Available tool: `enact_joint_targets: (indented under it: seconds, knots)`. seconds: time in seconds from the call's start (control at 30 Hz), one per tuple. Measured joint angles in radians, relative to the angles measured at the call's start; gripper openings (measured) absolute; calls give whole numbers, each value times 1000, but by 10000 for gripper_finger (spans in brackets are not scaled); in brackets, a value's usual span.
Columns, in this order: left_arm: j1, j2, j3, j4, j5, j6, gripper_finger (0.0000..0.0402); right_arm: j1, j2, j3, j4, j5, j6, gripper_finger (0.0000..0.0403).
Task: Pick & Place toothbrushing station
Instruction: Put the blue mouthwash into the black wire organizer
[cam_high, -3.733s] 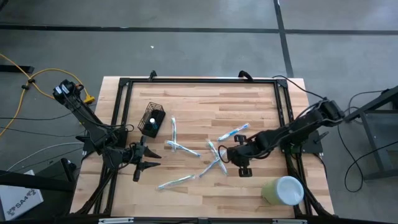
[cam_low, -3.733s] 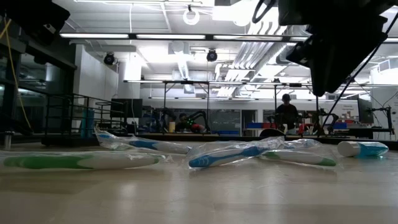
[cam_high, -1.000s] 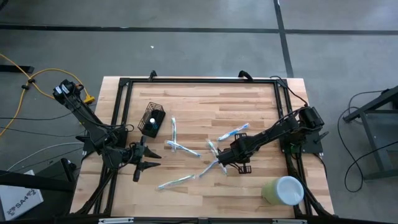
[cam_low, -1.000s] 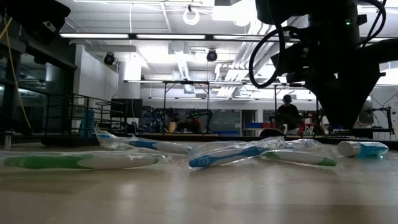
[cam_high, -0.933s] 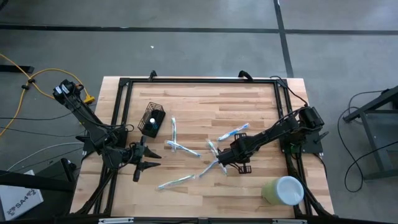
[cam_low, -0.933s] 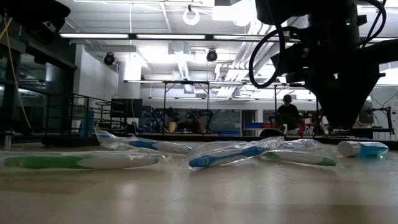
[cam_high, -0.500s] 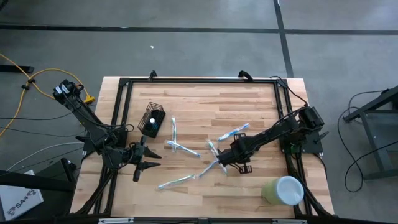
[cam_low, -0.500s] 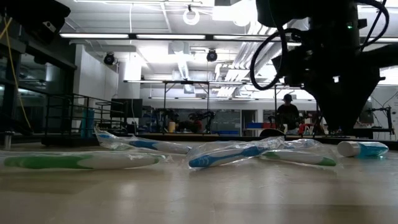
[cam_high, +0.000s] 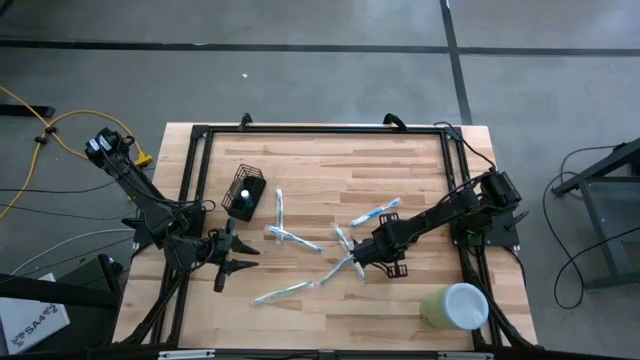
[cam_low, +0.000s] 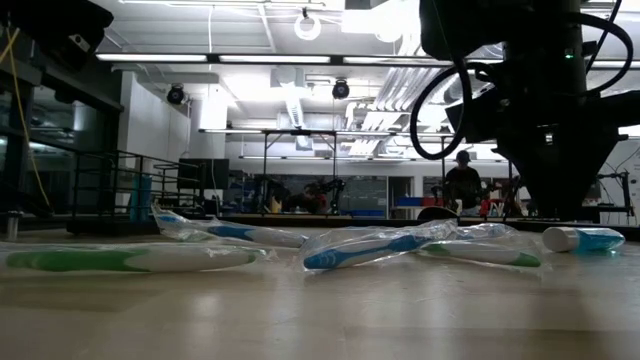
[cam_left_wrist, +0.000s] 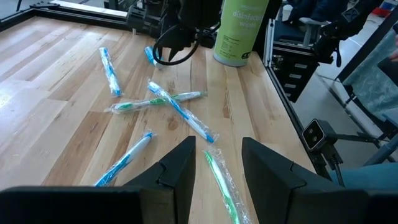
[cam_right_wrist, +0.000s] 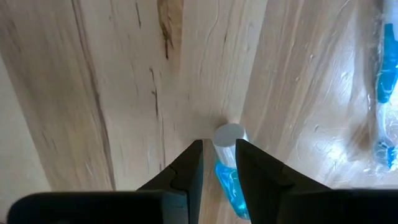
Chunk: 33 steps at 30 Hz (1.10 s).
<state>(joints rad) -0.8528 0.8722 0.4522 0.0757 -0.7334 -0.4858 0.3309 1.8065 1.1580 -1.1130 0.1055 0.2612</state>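
The toothbrushing station, a small black wire-mesh holder, sits at the table's far left, away from both grippers. Several toothbrushes in clear wrappers lie scattered across the middle of the table. A small blue tube with a white cap lies on the wood right of centre. My right gripper points down over it, open, with one finger on each side of the tube just behind the cap. My left gripper waits open at the table's left, above the wood. My right gripper has its fingers on either side of the tube's blue body, just behind the cap, coming from above and pointing down. A strip of wood shows between one finger and the tube. Whether the other finger touches the tube I cannot tell. The tube lies on the table.
A pale green container stands at the near right corner. A black frame rail runs around the tabletop. Wrapped toothbrushes lie between the two arms. Bare wood shows at the far middle.
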Motion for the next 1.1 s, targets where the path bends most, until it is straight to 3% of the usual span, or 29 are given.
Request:
enact_joint_targets:
  seconds: [0.33,0.47,0.63,0.8,1.1]
  knots:
    - [0,0,0,0,0,0,127,-2,-22,0,-5,4,99,87]
    - [0,0,0,0,0,0,127,-4,-123,-15,8,51,137,87]
    - [0,0,0,0,0,0,127,-3,-263,-128,90,68,180,87]
    - [0,0,0,0,0,0,127,1,-297,-239,146,10,161,87]
    - [0,0,0,0,0,0,127,1,-297,-254,155,-9,84,87]
